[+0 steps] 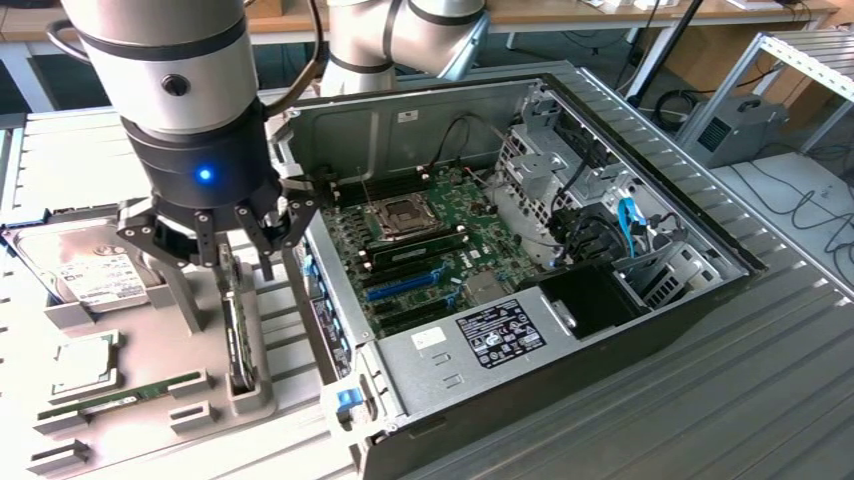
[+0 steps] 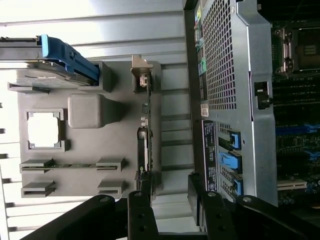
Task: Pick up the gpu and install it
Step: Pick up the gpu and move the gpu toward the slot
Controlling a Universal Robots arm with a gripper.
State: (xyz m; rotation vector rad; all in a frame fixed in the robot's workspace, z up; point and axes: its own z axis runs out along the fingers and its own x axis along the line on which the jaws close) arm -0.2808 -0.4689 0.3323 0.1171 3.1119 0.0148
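The gpu [image 1: 240, 338] is a thin black card standing on edge in a slot of the grey parts holder [image 1: 200, 350], at the exterior view's left. My gripper [image 1: 227, 252] hovers just above the card's far end and is open, holding nothing. In the wrist view the gpu [image 2: 145, 135] shows edge-on, running away from my gripper [image 2: 169, 192]. Its near end lines up with one of the black fingers [image 2: 140, 207] rather than with the gap. The open computer case [image 1: 667, 215] lies beside the holder, with the motherboard's blue expansion slots [image 1: 407, 285] exposed.
On the holder also sit a silver hard drive [image 1: 87, 265], a square processor [image 1: 83, 365] and a green RAM stick [image 1: 120, 395]. The case's rear wall [image 2: 227, 65] stands close beside the gpu. Drive cages and cables [image 1: 587, 200] crowd the case's far end.
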